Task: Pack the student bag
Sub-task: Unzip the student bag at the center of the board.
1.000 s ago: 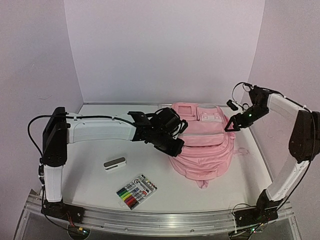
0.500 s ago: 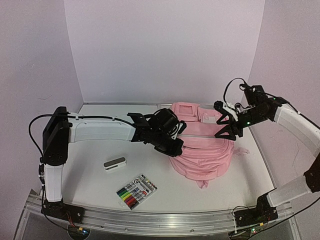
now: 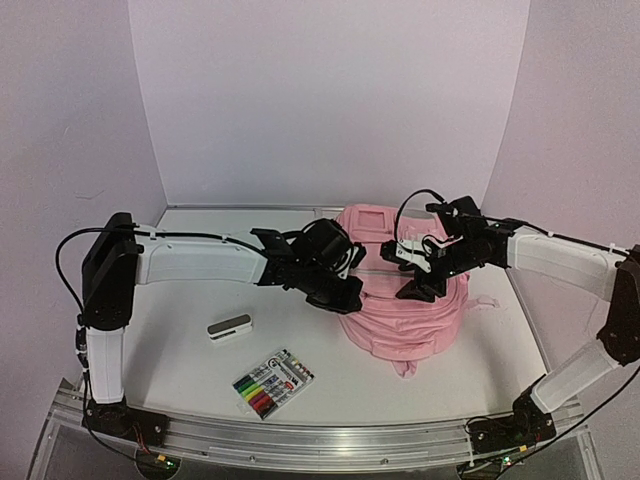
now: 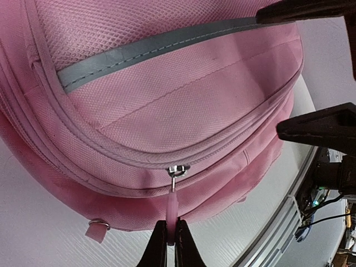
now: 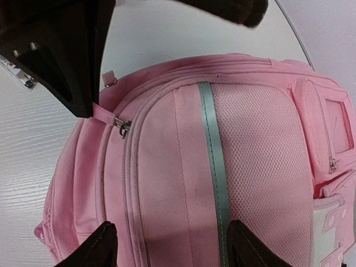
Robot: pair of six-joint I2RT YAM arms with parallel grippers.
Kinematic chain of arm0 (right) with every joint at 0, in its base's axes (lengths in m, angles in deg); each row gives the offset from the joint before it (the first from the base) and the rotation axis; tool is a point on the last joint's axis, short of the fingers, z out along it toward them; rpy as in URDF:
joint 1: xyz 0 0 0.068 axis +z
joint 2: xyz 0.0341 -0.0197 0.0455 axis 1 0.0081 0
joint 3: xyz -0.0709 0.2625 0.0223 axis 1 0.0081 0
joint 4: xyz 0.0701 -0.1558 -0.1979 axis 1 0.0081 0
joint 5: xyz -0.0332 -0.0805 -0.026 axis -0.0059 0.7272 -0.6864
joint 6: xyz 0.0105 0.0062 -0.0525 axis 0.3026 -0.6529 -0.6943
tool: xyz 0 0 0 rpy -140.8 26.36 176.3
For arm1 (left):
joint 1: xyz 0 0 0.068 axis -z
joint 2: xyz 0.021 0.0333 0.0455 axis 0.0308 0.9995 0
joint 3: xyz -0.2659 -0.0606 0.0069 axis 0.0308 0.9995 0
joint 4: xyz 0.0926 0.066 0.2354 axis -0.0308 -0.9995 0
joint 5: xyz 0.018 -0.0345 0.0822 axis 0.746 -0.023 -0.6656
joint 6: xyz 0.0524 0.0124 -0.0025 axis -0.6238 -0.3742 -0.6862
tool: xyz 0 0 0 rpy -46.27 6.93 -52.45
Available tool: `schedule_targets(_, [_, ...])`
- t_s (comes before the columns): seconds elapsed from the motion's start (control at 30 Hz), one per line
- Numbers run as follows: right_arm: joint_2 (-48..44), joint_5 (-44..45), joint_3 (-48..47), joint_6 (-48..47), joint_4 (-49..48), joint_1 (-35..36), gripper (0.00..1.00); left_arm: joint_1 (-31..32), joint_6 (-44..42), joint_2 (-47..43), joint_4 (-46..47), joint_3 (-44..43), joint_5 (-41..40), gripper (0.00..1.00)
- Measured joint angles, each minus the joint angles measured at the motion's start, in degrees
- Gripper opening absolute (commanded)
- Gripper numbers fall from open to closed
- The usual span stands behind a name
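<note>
The pink backpack (image 3: 400, 320) lies flat on the white table (image 3: 180, 300), front pockets facing up. It sits right of the middle, with its top end toward the near edge of the table.

The left arm stretches low and nearly level from its post at the left. It crosses the table to the bag's left edge with its wrist angled down. The left pincer (image 3: 348, 295) is pinched tight on the pink zip tab (image 4: 173, 203) of the bag's main zip, just below the metal slider (image 4: 178, 169).

The right arm comes in from the right side, its forearm sloping down toward the middle of the bag. The right pincer (image 5: 171, 228) hangs over the front panel with its two fingers (image 5: 103, 245) spread wide apart, gripping nothing.

On the near part of the table, well apart from the bag, lie a pack of coloured markers (image 3: 273, 383) and a small white and grey block (image 3: 230, 327).
</note>
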Motion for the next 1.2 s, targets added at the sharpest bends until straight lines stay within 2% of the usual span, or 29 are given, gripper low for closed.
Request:
schedule_targets(0.17, [0.3, 4.0, 2.1, -1.2, -2.9, 0.5, 0.61, -0.6, 1.0, -1.7, 0.6, 1.5, -0.4, 0.0])
schedule_targets(0.33, [-0.4, 6.0, 4.5, -2.8, -4.1, 0.9, 0.65, -1.2, 1.4, -2.2, 0.8, 1.8, -0.3, 0.0])
schedule_targets(0.4, [-0.8, 6.6, 5.0, -3.1, -4.1, 1.0, 0.62, -1.2, 1.4, -2.2, 0.8, 1.8, -0.2, 0.0])
schedule_targets(0.43, [-1.0, 6.9, 5.1, -3.2, -4.2, 1.1, 0.56, -1.2, 1.4, -2.2, 0.8, 1.8, -0.2, 0.0])
schedule_targets(0.53, [-1.1, 7.8, 5.2, -3.9, -4.4, 1.1, 0.28, -1.3, 1.6, -2.2, 0.8, 1.8, -0.3, 0.0])
schedule_targets(0.6, [-1.1, 8.1, 5.2, -4.4, -4.3, 1.2, 0.05, -1.5, 1.7, -2.3, 0.9, 2.0, -0.5, 0.0])
schedule_targets(0.63, [-1.2, 8.2, 5.2, -4.2, -4.0, 1.4, 0.0, -1.6, 1.7, -2.4, 1.0, 2.1, -0.6, 0.0])
schedule_targets(1.03, [-7.2, 9.1, 5.2, -2.0, -5.0, 1.7, 0.0, -6.9, 1.3, -4.0, 4.4, 3.6, -2.9, 0.0])
schedule_targets(1.2, [-8.0, 8.6, 4.9, 0.0, -4.9, 1.7, 0.0, -8.6, 0.6, -1.8, 3.7, -0.6, -2.6, 0.0])
